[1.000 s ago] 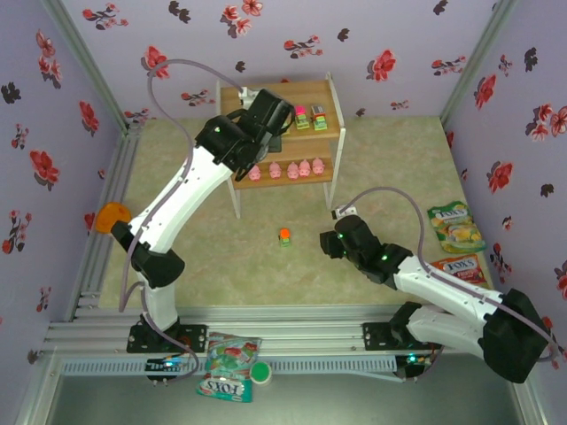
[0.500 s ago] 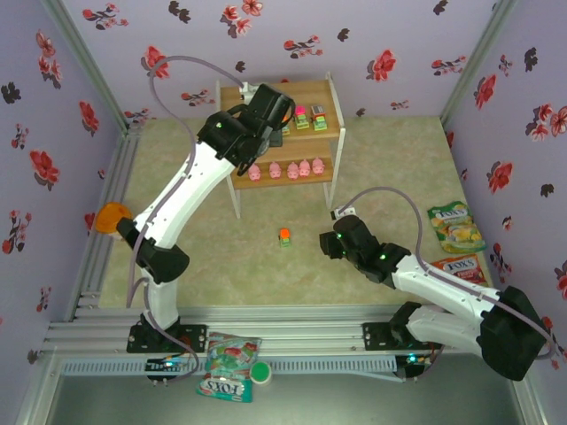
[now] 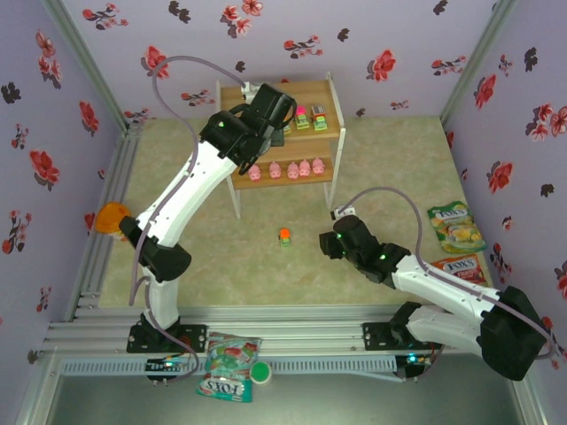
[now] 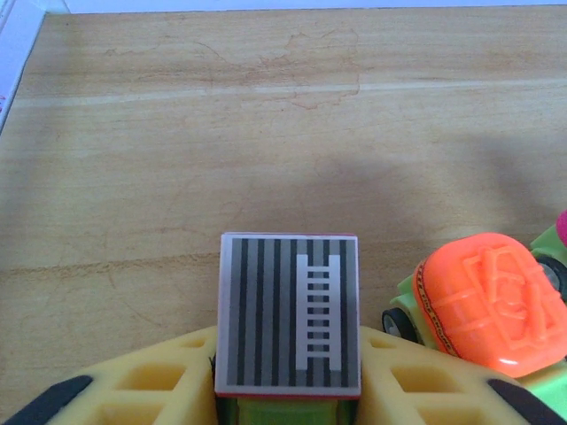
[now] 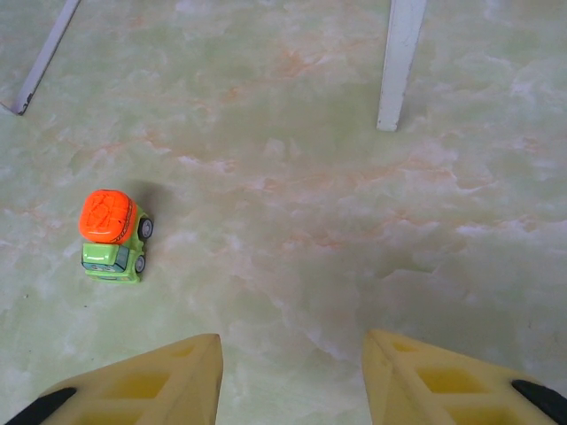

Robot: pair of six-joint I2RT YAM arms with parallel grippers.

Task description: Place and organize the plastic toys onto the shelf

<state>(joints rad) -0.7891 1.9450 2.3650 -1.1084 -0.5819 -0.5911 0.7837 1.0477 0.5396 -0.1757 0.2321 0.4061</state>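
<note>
While my left claw (image 4: 288,390) flanks the striped car (image 4: 288,310) atop the shelf (image 4: 266,133), grasping or released I cannot tell, I should part evenly, lift straight, sparing the orange-topped car (image 4: 483,301); my right claw (image 5: 292,372) hangs released.

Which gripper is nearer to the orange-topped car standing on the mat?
Right. The right gripper hangs just right of the orange-topped car; the left gripper is far off, at the shelf top board.
</note>
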